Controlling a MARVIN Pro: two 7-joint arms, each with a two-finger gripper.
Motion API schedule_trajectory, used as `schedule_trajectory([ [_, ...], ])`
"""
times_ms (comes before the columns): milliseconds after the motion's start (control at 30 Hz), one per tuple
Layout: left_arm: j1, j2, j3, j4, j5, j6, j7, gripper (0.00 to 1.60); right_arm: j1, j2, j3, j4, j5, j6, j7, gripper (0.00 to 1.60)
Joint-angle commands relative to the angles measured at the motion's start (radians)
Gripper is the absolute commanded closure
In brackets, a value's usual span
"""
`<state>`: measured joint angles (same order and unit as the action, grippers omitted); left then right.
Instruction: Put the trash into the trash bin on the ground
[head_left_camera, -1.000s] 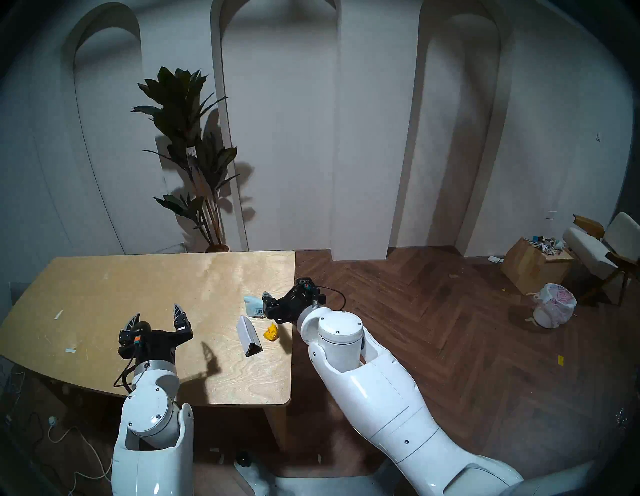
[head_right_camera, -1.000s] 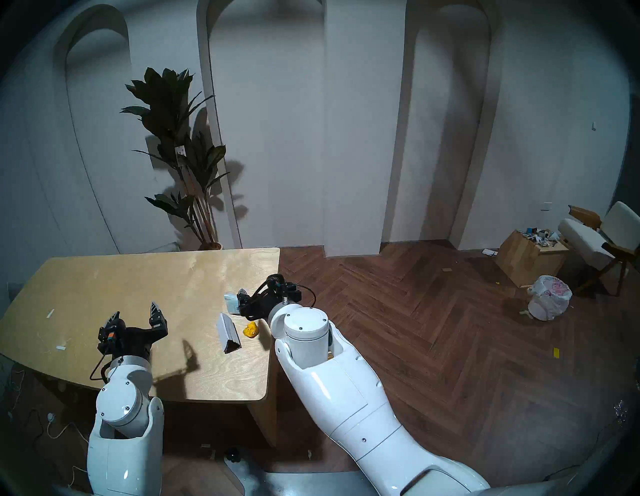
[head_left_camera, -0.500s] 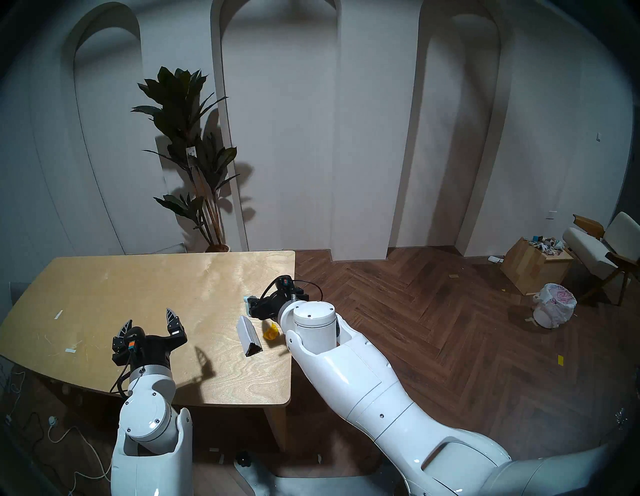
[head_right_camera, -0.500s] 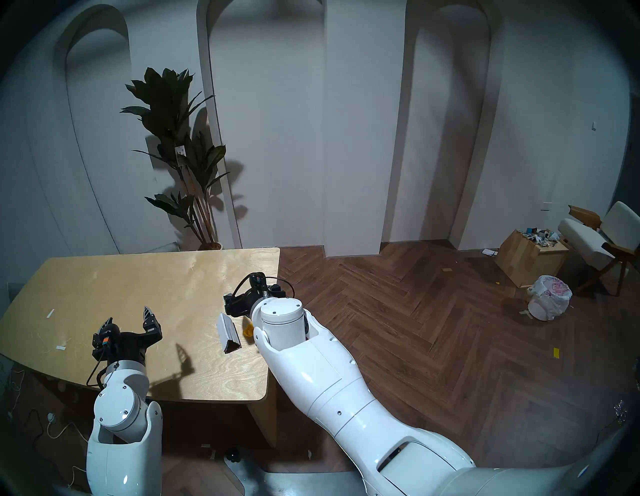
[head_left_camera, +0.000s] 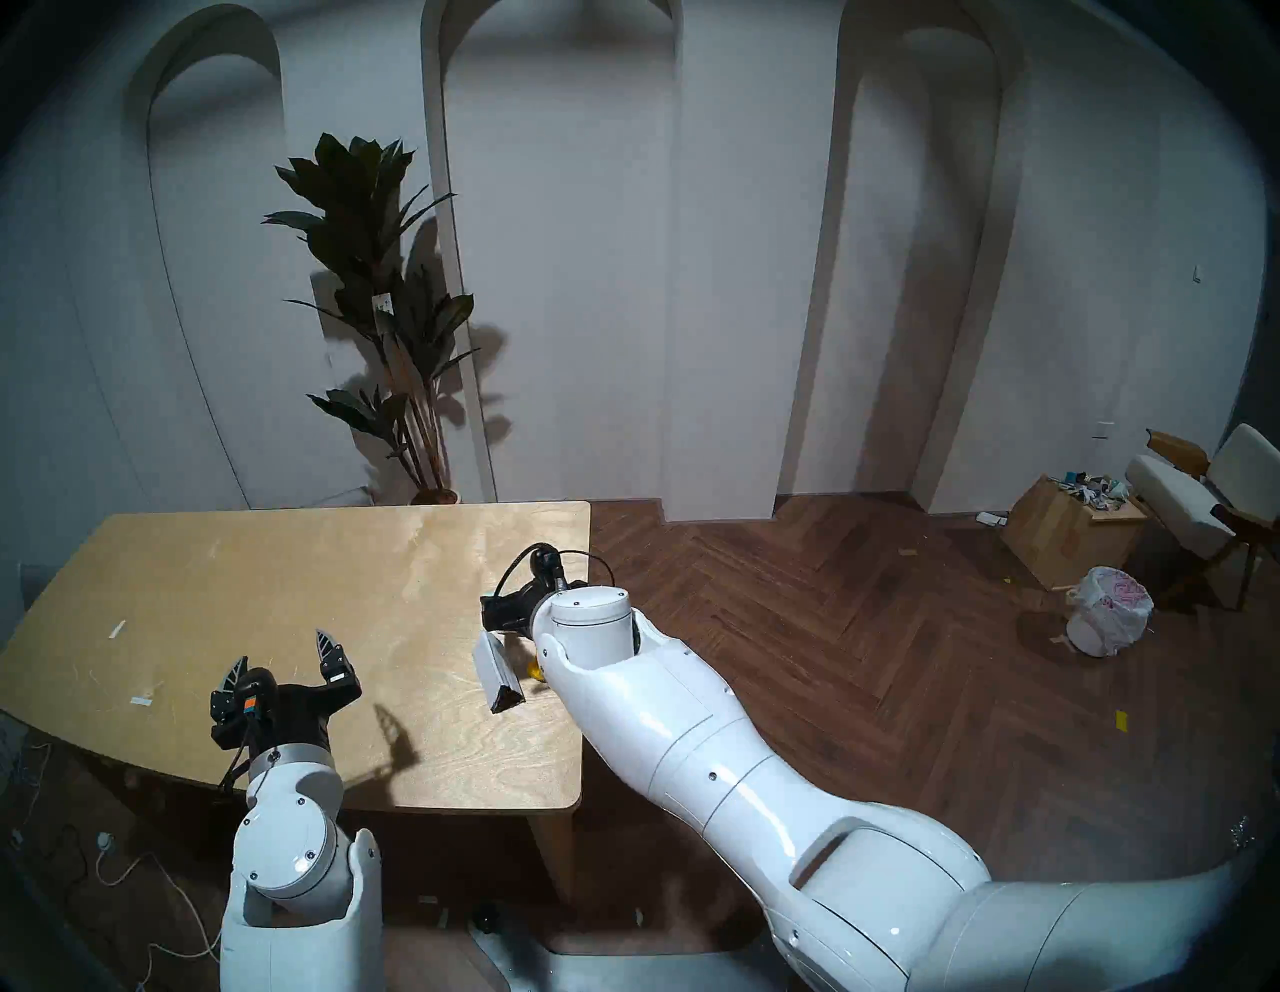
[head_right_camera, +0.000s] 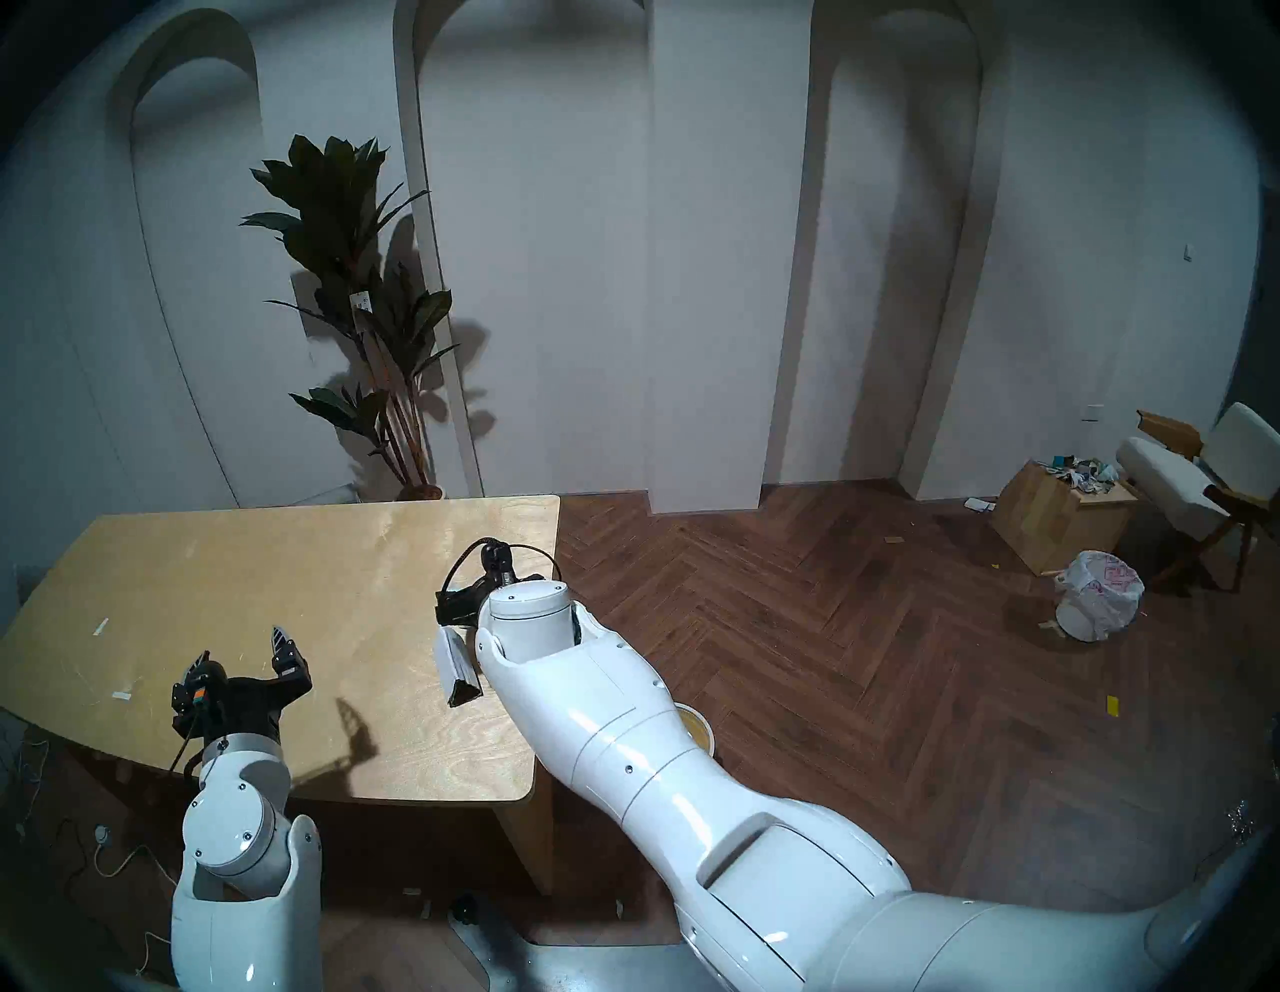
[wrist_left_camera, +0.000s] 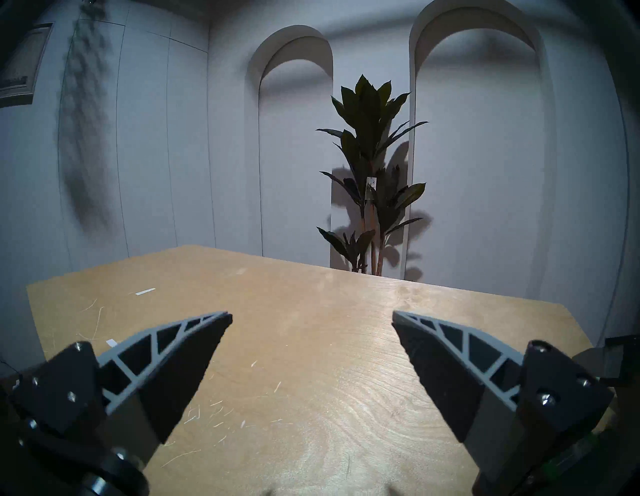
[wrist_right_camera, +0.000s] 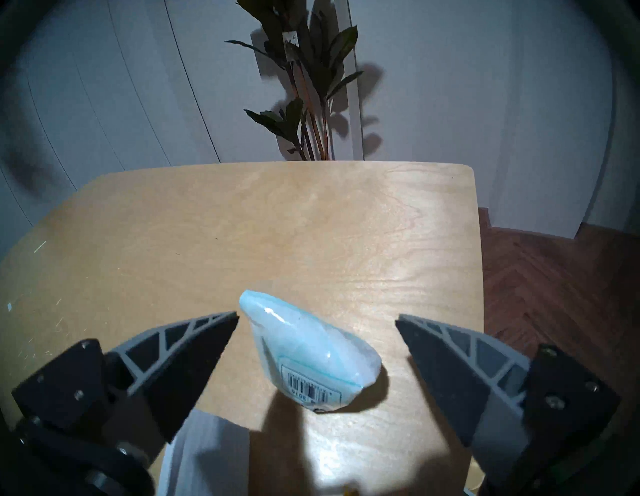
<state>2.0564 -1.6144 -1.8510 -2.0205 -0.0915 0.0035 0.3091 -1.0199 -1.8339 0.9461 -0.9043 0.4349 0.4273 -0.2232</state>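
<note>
Table (head_left_camera: 277, 554) bears packet (wrist_right_camera: 304, 350), carton (head_left_camera: 495, 668) (scrap (head_left_camera: 535, 670) too).

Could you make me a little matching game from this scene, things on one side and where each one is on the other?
Things:
1. blue packet
2. white carton
3. bagged bin
4. left hand

Places:
A. on the floor near the chair
B. over the table's near left part, open and empty
C. between the right hand's open fingers
D. lying just left of the right arm

Pairs: 1-C, 2-D, 3-A, 4-B

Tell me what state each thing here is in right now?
Left claw: open, empty.
Right claw: open, around the packet.
Blue packet: lying on table, ungripped.
White carton: lying on table.
Yellow scrap: mostly hidden.
Cream bin: upright on floor.
</note>
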Motion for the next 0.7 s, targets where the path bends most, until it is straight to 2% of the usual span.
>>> schedule_trajectory([
  [0, 0.002, -0.001, 0.005, -0.036, 0.005, 0.003, 0.003, 0.0, 0.108, -0.114, 0.028, 0.11, 0.026, -0.03, -0.026, 0.0],
  [200, 0.005, -0.005, 0.006, -0.041, 0.007, 0.005, 0.008, 0.0, 0.141, -0.15, 0.046, 0.199, 0.039, -0.046, -0.041, 0.0],
  [267, 0.007, -0.006, 0.008, -0.045, 0.008, 0.007, 0.012, 0.0, 0.165, -0.171, 0.055, 0.255, 0.049, -0.06, -0.049, 0.0],
  [567, 0.01, -0.007, 0.011, -0.051, 0.01, 0.013, 0.02, 0.0, 0.212, -0.173, 0.068, 0.362, 0.074, -0.091, -0.05, 0.0],
  [600, 0.011, -0.007, 0.012, -0.052, 0.011, 0.013, 0.021, 0.0, 0.215, -0.173, 0.068, 0.371, 0.076, -0.094, -0.05, 0.13],
  [633, 0.011, -0.007, 0.012, -0.052, 0.011, 0.014, 0.022, 0.0, 0.221, -0.173, 0.069, 0.383, 0.079, -0.099, -0.05, 0.46],
  [667, 0.011, -0.007, 0.013, -0.052, 0.011, 0.015, 0.023, 0.0, 0.226, -0.173, 0.069, 0.392, 0.082, -0.102, -0.049, 0.68],
])
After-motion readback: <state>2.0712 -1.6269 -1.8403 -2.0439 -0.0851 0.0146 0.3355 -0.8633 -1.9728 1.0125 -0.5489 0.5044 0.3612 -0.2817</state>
